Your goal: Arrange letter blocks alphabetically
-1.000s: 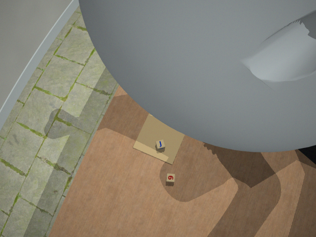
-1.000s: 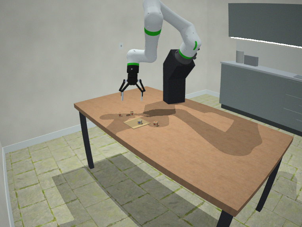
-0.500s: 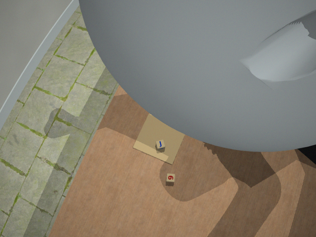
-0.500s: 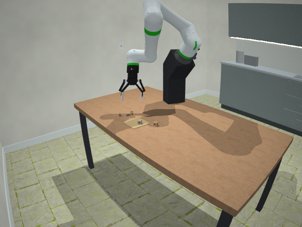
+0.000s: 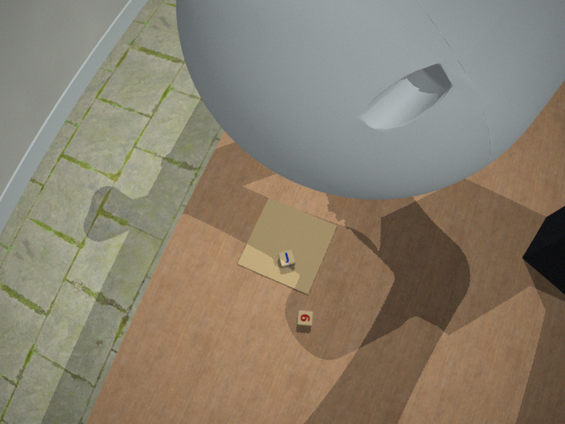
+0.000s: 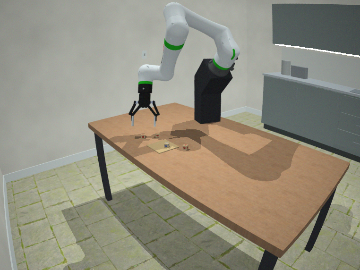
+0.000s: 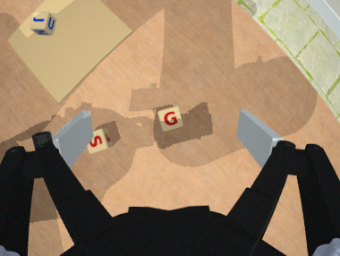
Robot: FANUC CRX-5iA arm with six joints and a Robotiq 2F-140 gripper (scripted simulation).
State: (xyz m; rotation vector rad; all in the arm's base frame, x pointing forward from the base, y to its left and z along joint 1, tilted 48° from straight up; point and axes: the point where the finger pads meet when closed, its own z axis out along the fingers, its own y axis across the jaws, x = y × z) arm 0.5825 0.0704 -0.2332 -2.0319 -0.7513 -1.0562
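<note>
My gripper (image 7: 165,123) is open and empty. It hangs above the table (image 6: 143,121), roughly over the G block. The G block (image 7: 170,117) lies on bare wood between my fingers in the wrist view, and also shows in the exterior view (image 6: 142,136). The S block (image 7: 98,140) (image 6: 157,135) lies beside it near my left finger, off the mat. The J block (image 7: 42,22) (image 5: 286,258) sits on the tan mat (image 7: 68,44), near one edge. The 9 block (image 5: 305,318) (image 6: 185,147) lies on the wood just off the mat. The arm hides G and S in the top view.
The arm's grey body (image 5: 342,91) fills the top of the top view. The black robot base (image 6: 208,93) stands at the table's far side. The table edge (image 7: 279,36) runs several block widths from the G block, with stone floor beyond.
</note>
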